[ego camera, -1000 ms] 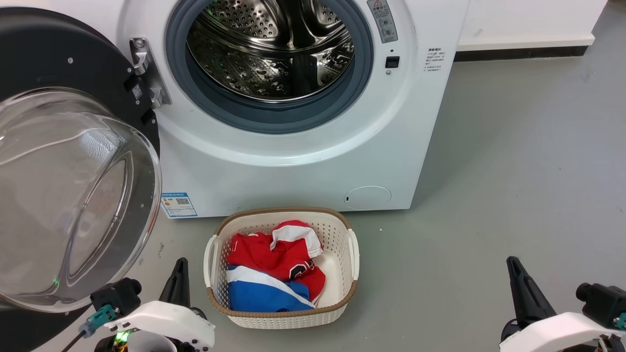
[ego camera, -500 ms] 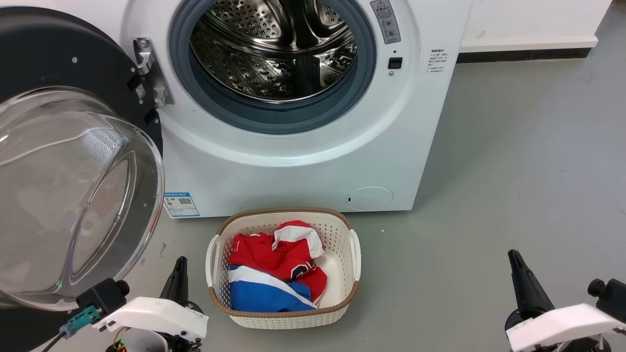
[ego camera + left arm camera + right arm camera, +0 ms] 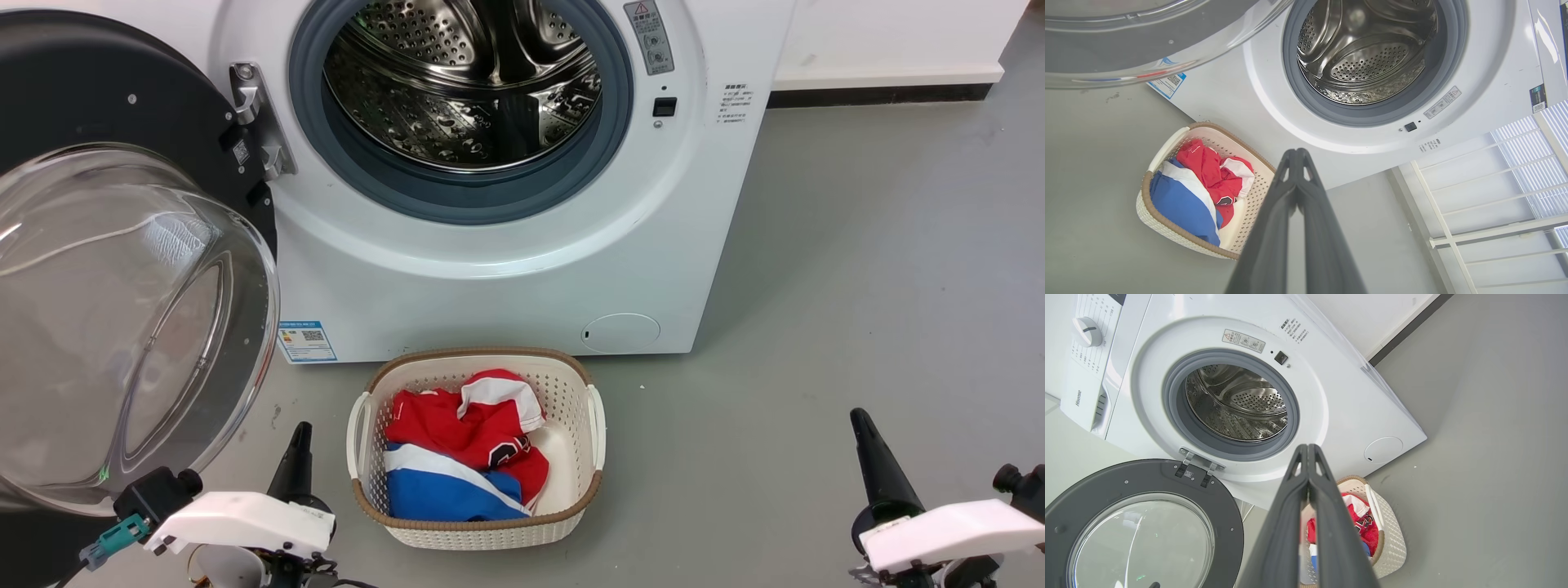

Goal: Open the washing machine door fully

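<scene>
The washing machine (image 3: pixel 506 278) stands with its steel drum (image 3: pixel 465 90) bare. The washing machine door (image 3: pixel 90 90) hangs off its hinge (image 3: pixel 257 122) on the robot's left, swung wide, with the glass bowl bulging toward us. To my eye it looks at or near full swing. Any last push should land on the black rim far from the hinge rather than the glass, and follow the arc gently. The basket (image 3: pixel 478 535) of red and blue clothes (image 3: pixel 457 441) sits on the floor just in front of the machine, clear of that arc. The left gripper (image 3: pixel 300 441) waits low beside the bowl and the right gripper (image 3: pixel 861 425) well apart. On both, the 2 fingers (image 3: pixel 1274 228) (image 3: pixel 1286 522) are pressed tip to tip, holding and touching nothing.
</scene>
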